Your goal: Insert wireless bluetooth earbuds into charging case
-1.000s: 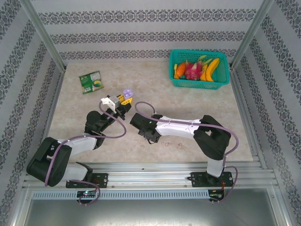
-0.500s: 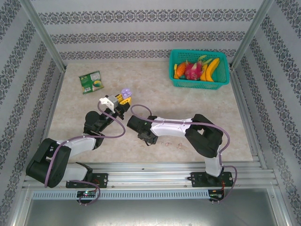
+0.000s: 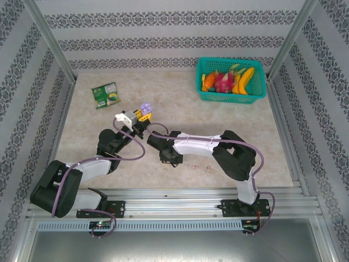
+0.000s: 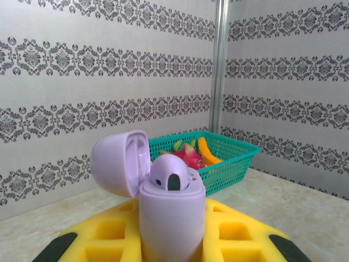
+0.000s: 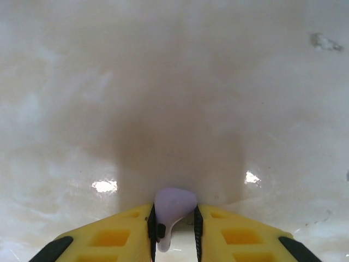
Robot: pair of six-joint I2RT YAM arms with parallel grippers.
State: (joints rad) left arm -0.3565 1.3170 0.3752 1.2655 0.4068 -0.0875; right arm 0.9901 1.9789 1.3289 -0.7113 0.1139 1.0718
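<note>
My left gripper [image 3: 143, 115] [image 4: 172, 243] is shut on the lilac charging case [image 3: 146, 107] [image 4: 172, 218] and holds it upright above the table. The case's lid [image 4: 120, 164] is swung open to the left, and one lilac earbud [image 4: 170, 173] sits in the case. My right gripper [image 3: 170, 159] [image 5: 173, 232] points down at the table in front of the left one. Its black pads [image 5: 152, 229] press both sides of a second lilac earbud [image 5: 173, 207], which lies on the tabletop. Two tiny pale bits [image 3: 192, 165] [image 3: 207, 168] lie to the right of it.
A teal basket [image 3: 256, 95] [image 4: 234, 158] of toy fruit stands at the back right. A green packet [image 3: 105, 95] lies at the back left. Patterned walls and metal posts close in the table on three sides.
The right arm has come down a little and its jaws have narrowed onto the lilac earbud on the table. The left arm has kept still with the case.
</note>
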